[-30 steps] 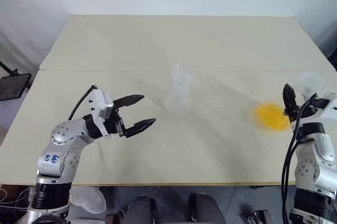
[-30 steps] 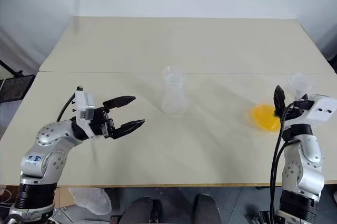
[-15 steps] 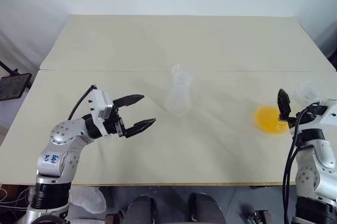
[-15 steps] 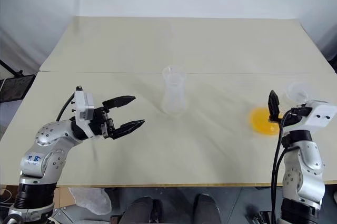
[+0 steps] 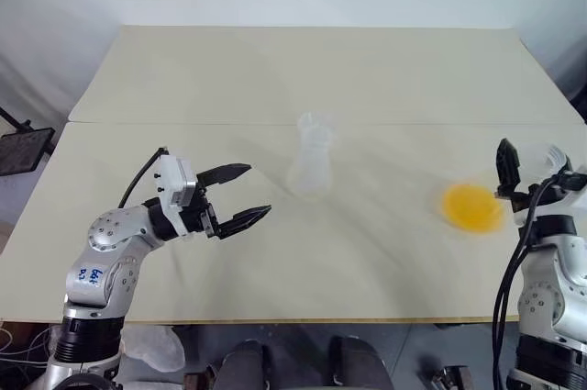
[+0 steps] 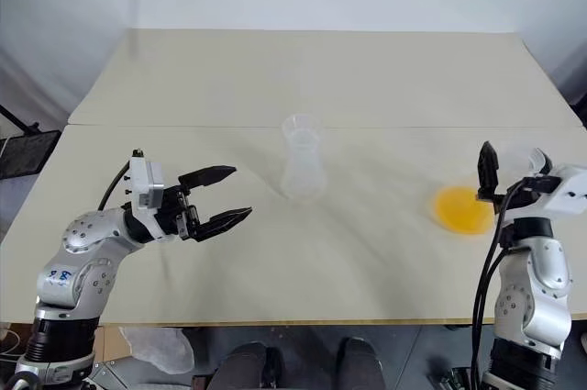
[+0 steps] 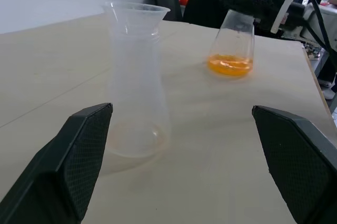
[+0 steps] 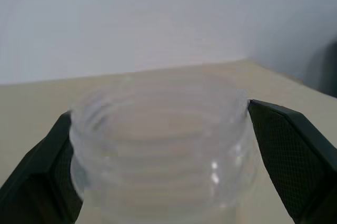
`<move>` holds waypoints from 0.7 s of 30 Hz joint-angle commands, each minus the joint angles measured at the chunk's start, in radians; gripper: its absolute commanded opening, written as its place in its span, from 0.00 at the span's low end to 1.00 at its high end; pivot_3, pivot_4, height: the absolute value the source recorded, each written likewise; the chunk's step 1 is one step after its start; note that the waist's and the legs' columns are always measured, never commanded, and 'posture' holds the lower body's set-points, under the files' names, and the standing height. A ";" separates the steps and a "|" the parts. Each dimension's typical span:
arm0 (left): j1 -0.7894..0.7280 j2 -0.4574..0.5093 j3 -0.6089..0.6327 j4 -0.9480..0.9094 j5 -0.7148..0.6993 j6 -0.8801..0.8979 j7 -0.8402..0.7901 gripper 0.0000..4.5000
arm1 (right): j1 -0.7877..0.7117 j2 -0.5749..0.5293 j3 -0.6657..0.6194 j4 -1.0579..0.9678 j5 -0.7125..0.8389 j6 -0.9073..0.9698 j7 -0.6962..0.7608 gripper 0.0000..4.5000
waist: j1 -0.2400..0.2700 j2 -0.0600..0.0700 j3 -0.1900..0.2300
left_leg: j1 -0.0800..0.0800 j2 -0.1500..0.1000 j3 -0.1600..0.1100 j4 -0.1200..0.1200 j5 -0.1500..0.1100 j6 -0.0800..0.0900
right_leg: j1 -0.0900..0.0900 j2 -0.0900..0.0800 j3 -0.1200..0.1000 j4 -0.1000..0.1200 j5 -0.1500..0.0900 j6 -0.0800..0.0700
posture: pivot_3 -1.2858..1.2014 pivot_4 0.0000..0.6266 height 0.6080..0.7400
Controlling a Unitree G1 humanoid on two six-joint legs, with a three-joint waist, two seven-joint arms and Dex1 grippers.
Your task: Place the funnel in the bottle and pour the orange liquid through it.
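Orange liquid [image 7: 229, 65] fills a flask's base in the left wrist view.

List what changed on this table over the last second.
The right gripper spread its jaws and let go of the neck of the flask holding the orange liquid; the jaws now flank that neck. Unchanged: the flask stands in the same spot on the table, the clear bottle stands mid-table, and the left gripper hovers open.
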 commanded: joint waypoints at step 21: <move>-0.016 0.009 0.013 -0.026 -0.011 -0.019 0.008 1.00 | 0.013 -0.018 0.005 -0.018 0.018 0.017 0.042 0.63 | -0.002 0.000 0.000 | 0.000 0.000 0.000 0.000 0.000 0.000 | 0.000 0.000 0.000 0.000 0.000 0.000 | 0.52 0.24 1.00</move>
